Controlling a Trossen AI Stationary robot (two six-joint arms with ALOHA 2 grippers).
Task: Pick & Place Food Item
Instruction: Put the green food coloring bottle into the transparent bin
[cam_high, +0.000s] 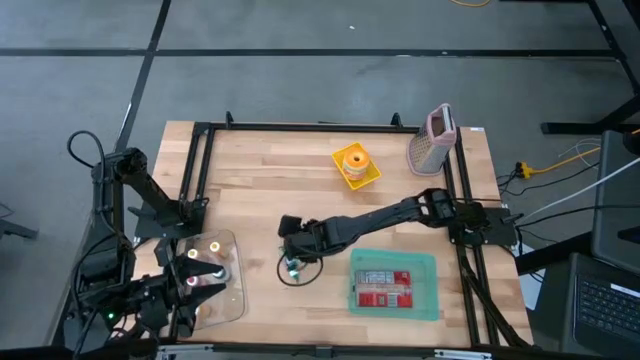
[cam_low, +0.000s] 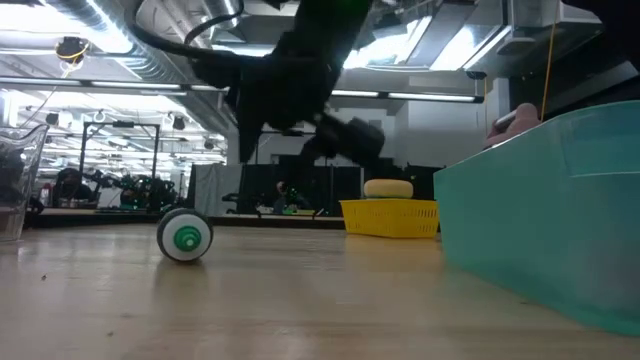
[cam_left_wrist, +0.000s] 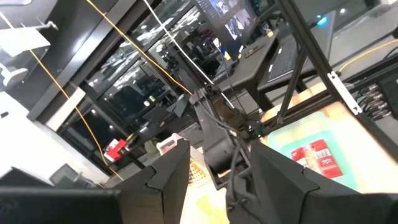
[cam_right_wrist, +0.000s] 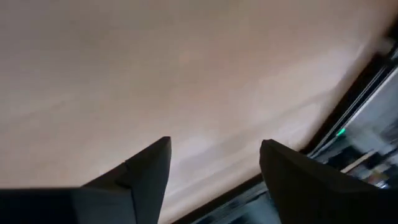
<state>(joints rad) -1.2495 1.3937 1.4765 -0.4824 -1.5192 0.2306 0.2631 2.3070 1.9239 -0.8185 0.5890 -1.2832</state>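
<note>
A small round white item with a green middle (cam_low: 185, 236) stands on its rim on the wooden table (cam_high: 260, 190), seen also in the high view (cam_high: 293, 268). My right gripper (cam_high: 289, 238) hangs just above and to the far side of it, open, with only blurred tabletop between its fingers (cam_right_wrist: 214, 149). My left gripper (cam_left_wrist: 217, 155) waits open and level at the near left corner (cam_high: 212, 272), nothing between its fingers. A teal bin (cam_high: 393, 286) holding a red packet (cam_high: 385, 290) sits to the right of the round item.
A yellow tray with a round bun-like food item (cam_high: 355, 165) sits at the far middle, a metal grater (cam_high: 432, 140) at the far right corner. A clear container (cam_high: 222, 290) lies by my left gripper. A black frame (cam_high: 195, 160) borders the table.
</note>
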